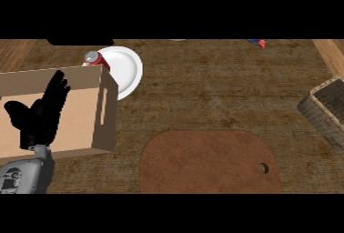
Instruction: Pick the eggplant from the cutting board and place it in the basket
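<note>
Currently: cutting board bare, eggplant nowhere in view | basket right of the board, its inside mostly cut off, so placement unconfirmed | left hand left of the board, resting, fingers straight and apart | right hand unseen

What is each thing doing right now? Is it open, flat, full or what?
left hand: open, fingers up, resting at the view's left.
cardboard box: open on top; the hand hides part of its inside.
cutting board: lies flat, nothing on it.
basket: cut off by the right edge; contents cannot be told.
plate: flat, partly behind the box.
can: at the plate's edge; upright or tipped, cannot tell.
</note>
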Motion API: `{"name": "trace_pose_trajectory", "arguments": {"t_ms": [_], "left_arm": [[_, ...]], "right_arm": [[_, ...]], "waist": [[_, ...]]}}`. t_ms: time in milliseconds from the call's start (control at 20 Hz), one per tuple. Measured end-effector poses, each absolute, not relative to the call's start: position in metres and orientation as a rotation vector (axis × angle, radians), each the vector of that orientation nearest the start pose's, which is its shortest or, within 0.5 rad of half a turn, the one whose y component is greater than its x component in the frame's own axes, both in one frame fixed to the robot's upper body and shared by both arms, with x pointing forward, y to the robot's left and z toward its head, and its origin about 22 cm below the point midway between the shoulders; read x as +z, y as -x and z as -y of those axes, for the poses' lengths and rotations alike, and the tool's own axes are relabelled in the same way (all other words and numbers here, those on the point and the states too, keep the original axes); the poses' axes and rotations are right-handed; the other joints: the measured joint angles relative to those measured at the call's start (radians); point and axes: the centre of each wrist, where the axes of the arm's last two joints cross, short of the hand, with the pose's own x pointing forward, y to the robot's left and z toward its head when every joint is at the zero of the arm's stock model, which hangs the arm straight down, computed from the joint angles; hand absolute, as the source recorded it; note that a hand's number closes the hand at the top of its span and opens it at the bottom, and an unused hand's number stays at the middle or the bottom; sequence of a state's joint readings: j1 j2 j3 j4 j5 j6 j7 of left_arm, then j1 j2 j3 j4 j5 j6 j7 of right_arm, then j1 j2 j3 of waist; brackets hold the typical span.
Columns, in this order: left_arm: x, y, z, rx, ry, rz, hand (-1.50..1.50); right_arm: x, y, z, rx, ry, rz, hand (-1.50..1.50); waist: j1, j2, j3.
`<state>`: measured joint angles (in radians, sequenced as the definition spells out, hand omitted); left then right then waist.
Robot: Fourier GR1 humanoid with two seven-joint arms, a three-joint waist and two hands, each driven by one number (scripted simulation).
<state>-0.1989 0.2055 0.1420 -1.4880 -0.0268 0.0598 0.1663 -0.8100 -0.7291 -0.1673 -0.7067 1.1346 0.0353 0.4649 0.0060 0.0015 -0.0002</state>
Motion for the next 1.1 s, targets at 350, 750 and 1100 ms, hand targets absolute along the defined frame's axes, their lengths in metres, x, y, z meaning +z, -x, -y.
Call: {"name": "trace_pose_trajectory", "arguments": {"t_ms": [350,750,1100], "left_arm": [[0.042,-0.291,-0.296,-0.034,-0.277,1.514,0.00],[0.044,-0.293,-0.292,-0.033,-0.278,1.516,0.00],[0.040,-0.292,-0.293,-0.030,-0.276,1.513,0.00]], "right_arm": [[0.177,-0.392,0.428,0.630,1.560,0.620,1.50],[0.166,-0.392,0.433,0.633,1.486,0.584,1.50],[0.158,-0.390,0.438,0.586,1.419,0.535,1.50]], "waist": [[0.001,0.000,0.000],[0.004,0.001,0.000],[0.001,0.000,0.000]]}}
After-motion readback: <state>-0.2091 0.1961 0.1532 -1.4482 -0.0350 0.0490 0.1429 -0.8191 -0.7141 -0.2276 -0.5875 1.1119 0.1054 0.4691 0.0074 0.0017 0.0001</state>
